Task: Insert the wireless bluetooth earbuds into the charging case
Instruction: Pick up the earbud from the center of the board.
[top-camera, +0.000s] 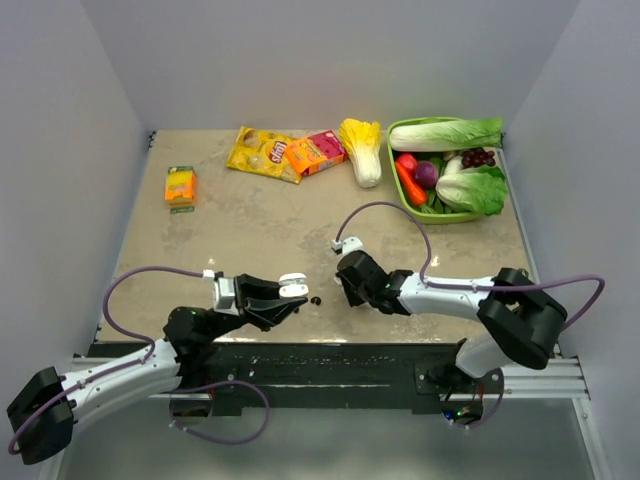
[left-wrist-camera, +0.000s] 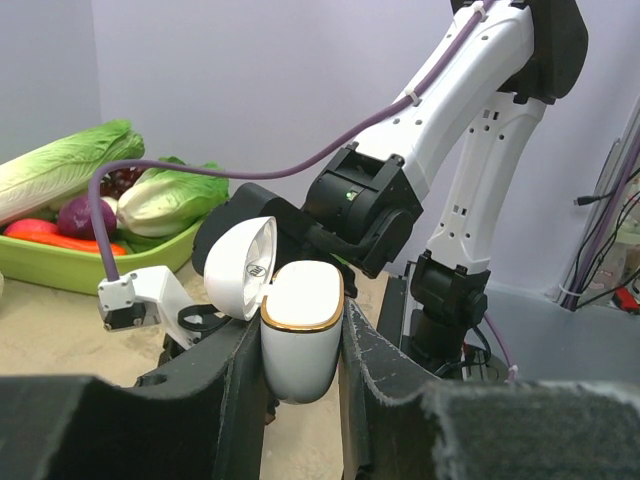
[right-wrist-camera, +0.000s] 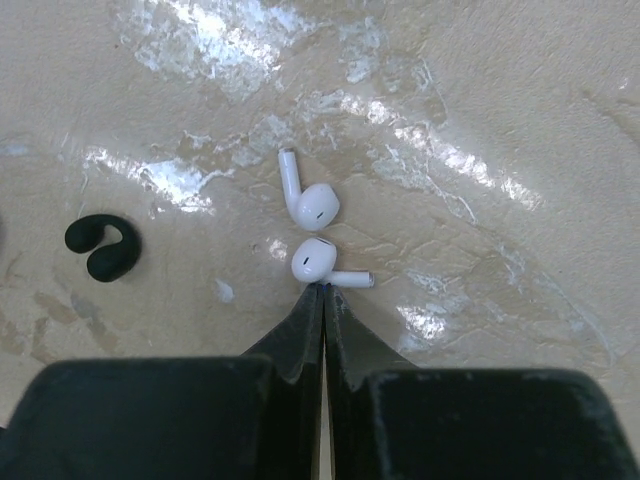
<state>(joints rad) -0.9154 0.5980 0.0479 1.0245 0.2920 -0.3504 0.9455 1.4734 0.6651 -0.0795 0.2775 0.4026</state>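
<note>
Two white earbuds (right-wrist-camera: 315, 260), likely light and slippery, are lying loose; pinching across the bulb seems safest. Right end effector (right-wrist-camera: 322, 292) is resting closed, empty; left end effector (left-wrist-camera: 300, 350) is gripping the charging case (left-wrist-camera: 300, 300).

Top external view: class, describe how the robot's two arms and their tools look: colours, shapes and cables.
Both the left arm and the right arm have white rounded links joined by black joints. A purple cable loops along each, ending in a small white connector block near the wrist. The left tool and right tool are black, with two tapering fingers.
</note>
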